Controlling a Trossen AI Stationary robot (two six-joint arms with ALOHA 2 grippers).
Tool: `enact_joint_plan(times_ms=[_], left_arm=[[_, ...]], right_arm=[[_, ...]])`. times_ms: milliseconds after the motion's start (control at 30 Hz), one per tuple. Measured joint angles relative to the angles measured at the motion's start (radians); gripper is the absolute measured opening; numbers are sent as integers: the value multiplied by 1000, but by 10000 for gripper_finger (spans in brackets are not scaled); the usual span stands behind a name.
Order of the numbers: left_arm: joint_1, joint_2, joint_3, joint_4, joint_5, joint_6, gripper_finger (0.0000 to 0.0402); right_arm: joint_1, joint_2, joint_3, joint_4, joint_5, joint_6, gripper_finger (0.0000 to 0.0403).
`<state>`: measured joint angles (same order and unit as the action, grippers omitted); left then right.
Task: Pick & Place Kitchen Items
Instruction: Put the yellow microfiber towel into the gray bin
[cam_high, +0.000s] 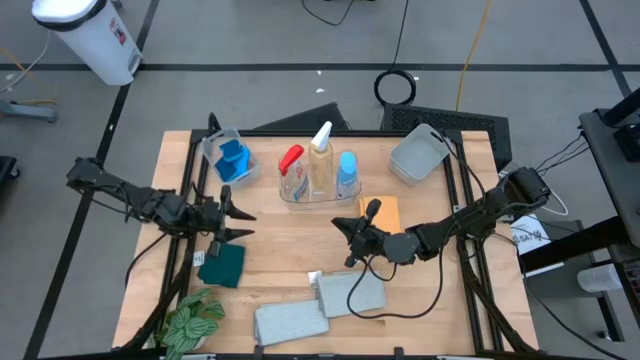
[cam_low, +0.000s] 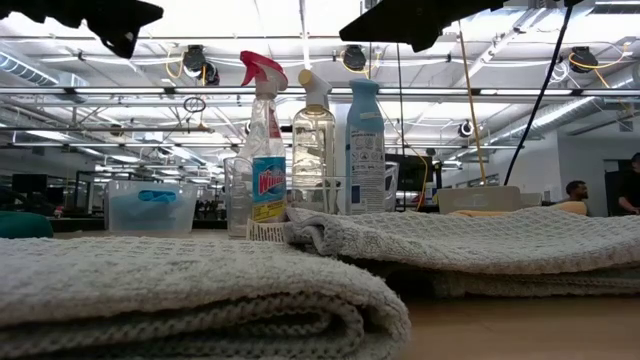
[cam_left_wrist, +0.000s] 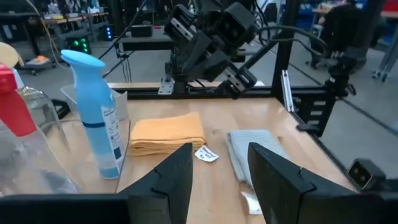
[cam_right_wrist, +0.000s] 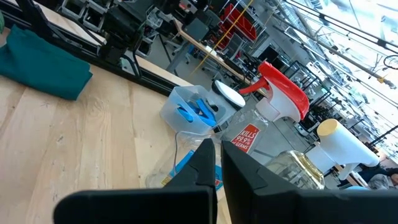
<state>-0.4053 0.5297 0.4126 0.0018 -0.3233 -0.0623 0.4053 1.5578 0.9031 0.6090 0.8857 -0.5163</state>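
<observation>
Both grippers (cam_high: 240, 212) (cam_high: 348, 232) hover over the wooden table (cam_high: 290, 260), workshop beyond.

In your low view, the two folded grey towels (cam_low: 190, 290) are blocking most of the tabletop, and the teal cloth (cam_low: 22, 224) is getting cut off at the picture's left edge. Both arms are showing only as dark shapes at the top, the left gripper's fingers unseen there.

Grey floor (cam_high: 250, 40) crossed by dark lines, white bin (cam_high: 90, 35), ceiling strip lights (cam_low: 300, 20).
</observation>
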Motion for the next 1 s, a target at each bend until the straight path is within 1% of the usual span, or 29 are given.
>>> enact_joint_plan(times_ms=[67, 500, 1000], left_arm=[[6, 0, 0, -1, 0, 17, 159], [75, -1, 0, -29, 8, 6, 159], [84, -1, -9, -23, 11, 27, 159]], right_arm=[[0, 0, 0, 0, 0, 0, 4], [0, 0, 0, 0, 0, 0, 4], [0, 0, 0, 0, 0, 0, 4]])
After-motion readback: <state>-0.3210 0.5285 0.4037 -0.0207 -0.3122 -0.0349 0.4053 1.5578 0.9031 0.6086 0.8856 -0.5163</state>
